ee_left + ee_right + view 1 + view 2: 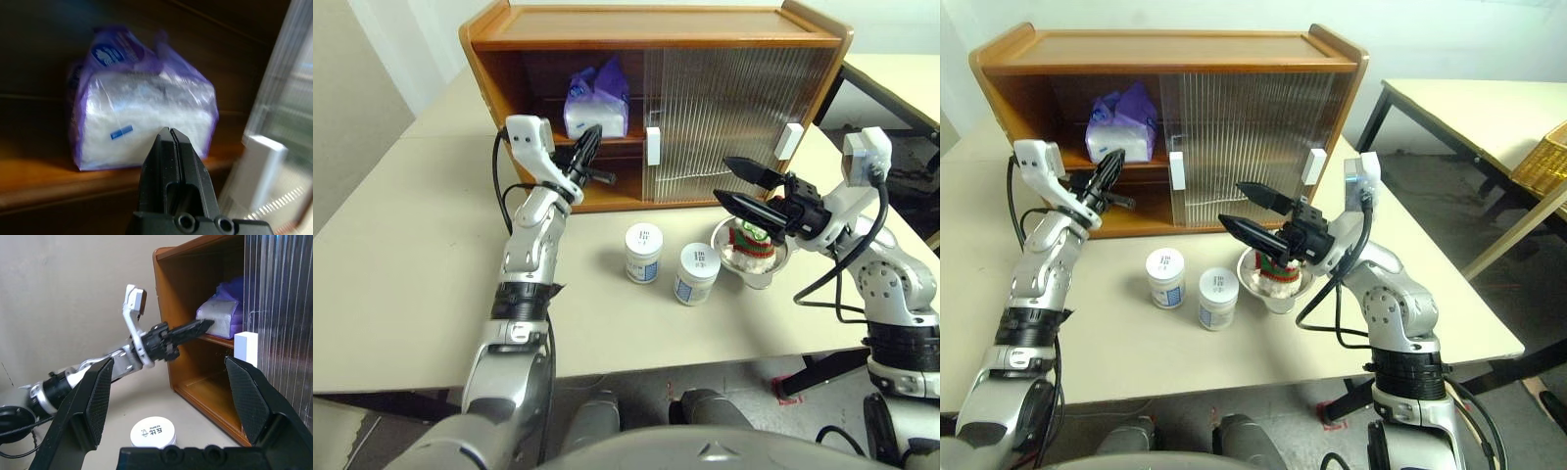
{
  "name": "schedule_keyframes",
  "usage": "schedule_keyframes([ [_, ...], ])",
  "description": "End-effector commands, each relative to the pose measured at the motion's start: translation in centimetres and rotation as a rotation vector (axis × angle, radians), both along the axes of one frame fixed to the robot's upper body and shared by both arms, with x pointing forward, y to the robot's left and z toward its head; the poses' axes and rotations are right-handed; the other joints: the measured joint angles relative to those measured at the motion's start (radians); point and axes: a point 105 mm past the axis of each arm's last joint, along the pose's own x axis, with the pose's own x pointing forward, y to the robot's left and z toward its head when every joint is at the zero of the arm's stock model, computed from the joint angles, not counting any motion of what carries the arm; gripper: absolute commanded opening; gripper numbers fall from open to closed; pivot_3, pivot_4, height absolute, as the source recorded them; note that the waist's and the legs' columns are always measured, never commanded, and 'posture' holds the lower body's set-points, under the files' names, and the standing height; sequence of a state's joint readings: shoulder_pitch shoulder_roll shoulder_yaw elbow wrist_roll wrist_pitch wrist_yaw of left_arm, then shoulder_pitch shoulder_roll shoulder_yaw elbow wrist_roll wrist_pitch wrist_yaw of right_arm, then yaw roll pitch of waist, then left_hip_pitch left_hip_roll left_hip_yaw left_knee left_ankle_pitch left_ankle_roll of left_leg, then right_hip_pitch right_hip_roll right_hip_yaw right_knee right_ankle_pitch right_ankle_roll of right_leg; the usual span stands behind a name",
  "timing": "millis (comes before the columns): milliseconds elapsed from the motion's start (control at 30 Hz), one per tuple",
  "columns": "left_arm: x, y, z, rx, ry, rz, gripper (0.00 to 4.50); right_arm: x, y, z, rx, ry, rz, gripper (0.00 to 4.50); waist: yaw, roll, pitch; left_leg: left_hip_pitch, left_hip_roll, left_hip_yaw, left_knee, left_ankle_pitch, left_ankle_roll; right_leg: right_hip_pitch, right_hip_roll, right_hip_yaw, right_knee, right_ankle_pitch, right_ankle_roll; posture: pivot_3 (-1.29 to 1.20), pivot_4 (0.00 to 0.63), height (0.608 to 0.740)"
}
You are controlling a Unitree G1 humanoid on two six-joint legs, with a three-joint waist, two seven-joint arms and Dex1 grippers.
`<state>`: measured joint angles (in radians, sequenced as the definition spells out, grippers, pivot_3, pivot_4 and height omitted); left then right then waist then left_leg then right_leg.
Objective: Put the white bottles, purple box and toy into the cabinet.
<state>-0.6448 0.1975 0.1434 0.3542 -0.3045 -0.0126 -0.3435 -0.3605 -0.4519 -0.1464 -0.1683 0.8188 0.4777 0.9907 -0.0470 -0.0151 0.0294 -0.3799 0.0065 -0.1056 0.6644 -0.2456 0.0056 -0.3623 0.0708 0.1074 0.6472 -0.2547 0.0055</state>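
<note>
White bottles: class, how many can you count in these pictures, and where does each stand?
2. One white bottle stands on the table in front of the cabinet; the other stands just beside it, nearer the bowl. More could be hidden behind the ribbed doors.

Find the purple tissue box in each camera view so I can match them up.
Left eye view: purple box on the cabinet's upper shelf, upper middle.
Right eye view: purple box, upper left, same shelf.
Left wrist view: purple box at centre, just past the shut left gripper.
Right wrist view: purple box, upper right.
Shared landmark: the white handle on the sliding door beside it.
</note>
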Motion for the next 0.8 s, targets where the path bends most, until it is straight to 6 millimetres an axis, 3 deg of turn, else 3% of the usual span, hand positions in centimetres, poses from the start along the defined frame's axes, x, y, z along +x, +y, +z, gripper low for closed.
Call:
schedule_keyframes([
  [33, 0.9, 0.1, 0.5, 0.000, -0.021, 0.043, 0.04, -0.2, -0.1, 0.3, 0.003, -0.016, -0.006, 4.50, -0.002, 0.000, 0.000, 0.000, 0.000, 0.000, 0.000, 0.000, 0.000, 0.000, 0.000, 0.000, 0.000, 0.000, 0.000, -0.13, 0.024, 0.740],
  [500, 2.3, -0.9, 0.8, 0.020, -0.019, -0.003, 0.04, -0.1, -0.1, 0.4, 0.009, -0.020, -0.019, 4.50, -0.018, 0.000, 0.000, 0.000, -0.003, 0.002, 0.000, 0.000, 0.001, 0.001, 0.000, 0.001, -0.002, 0.003, 0.006, -0.14, 0.021, 0.740],
  [700, 1.2, -0.8, 2.8, -0.026, -0.114, -0.015, 0.04, -0.1, 0.0, 0.1, 0.007, -0.013, -0.018, 4.50, -0.020, 0.000, 0.000, -0.001, -0.004, 0.003, 0.000, 0.000, 0.001, 0.001, 0.001, 0.001, -0.004, 0.004, 0.007, -0.13, 0.020, 0.740],
  [800, -0.2, -0.9, 3.9, -0.055, -0.165, -0.081, 0.04, -0.1, 0.0, 0.1, 0.006, -0.010, -0.015, 4.50, -0.022, 0.000, 0.000, -0.001, -0.005, 0.003, 0.000, 0.000, 0.001, 0.001, 0.001, 0.001, -0.006, 0.005, 0.008, -0.13, 0.021, 0.740],
])
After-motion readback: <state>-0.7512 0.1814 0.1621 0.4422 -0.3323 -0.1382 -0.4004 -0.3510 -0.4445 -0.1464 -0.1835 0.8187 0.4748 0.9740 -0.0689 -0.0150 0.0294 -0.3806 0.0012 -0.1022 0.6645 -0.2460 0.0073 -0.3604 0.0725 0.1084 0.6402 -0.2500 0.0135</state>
